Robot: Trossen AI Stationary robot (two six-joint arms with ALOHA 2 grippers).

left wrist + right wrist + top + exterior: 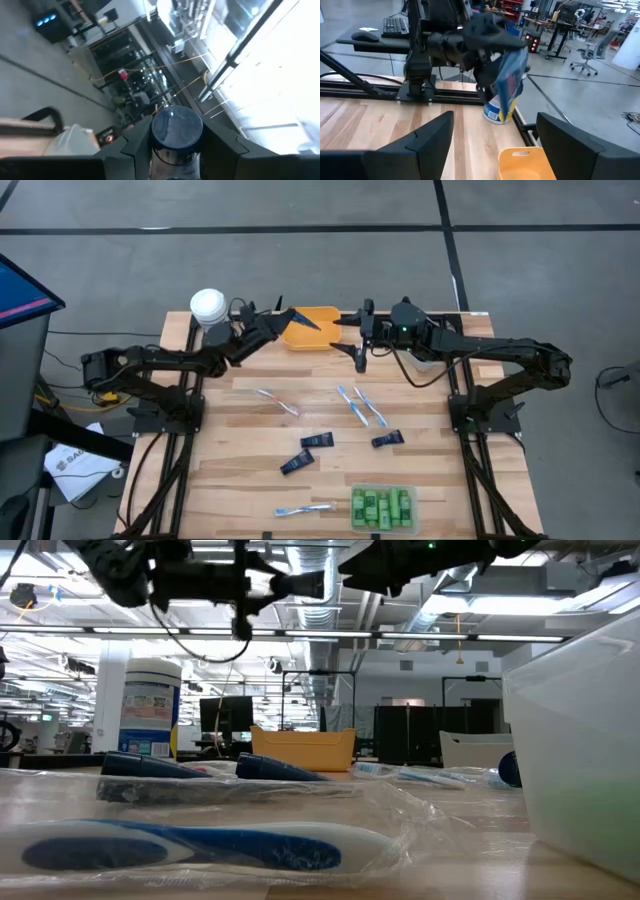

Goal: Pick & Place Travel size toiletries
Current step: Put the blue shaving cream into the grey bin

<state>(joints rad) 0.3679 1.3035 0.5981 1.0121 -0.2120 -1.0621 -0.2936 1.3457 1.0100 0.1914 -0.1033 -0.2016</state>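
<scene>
My left gripper (pixel 296 318) hovers over the orange bin (pixel 312 332) at the table's far edge, shut on a dark navy tube (pixel 512 80). In the left wrist view the tube's round cap (pixel 177 127) shows between my fingers. My right gripper (pixel 360 343) is open, just right of the bin, touching nothing. Lying flat on the table are three more navy tubes (pixel 317 440) (pixel 296 462) (pixel 388 439) and several toothbrushes (pixel 278 401) (pixel 360 406) (pixel 305 508). Green bottles (pixel 382 508) sit in a clear bin near the front edge. My left gripper pinches the navy tube between its two fingers (pixel 127 150), which lie along the tube. The flat end (pixel 177 125) sticks out beyond the fingertips. The tube is lifted clear and hangs tilted above the orange bin (pixel 522 162).
The white-lidded canister (pixel 208 305) stands at the far left corner, close behind the left arm. A whitish container (pixel 425 362) sits under the right arm. The clear bin (pixel 585 750) fills the right of the low view, with a wrapped toothbrush (pixel 200 845) in front.
</scene>
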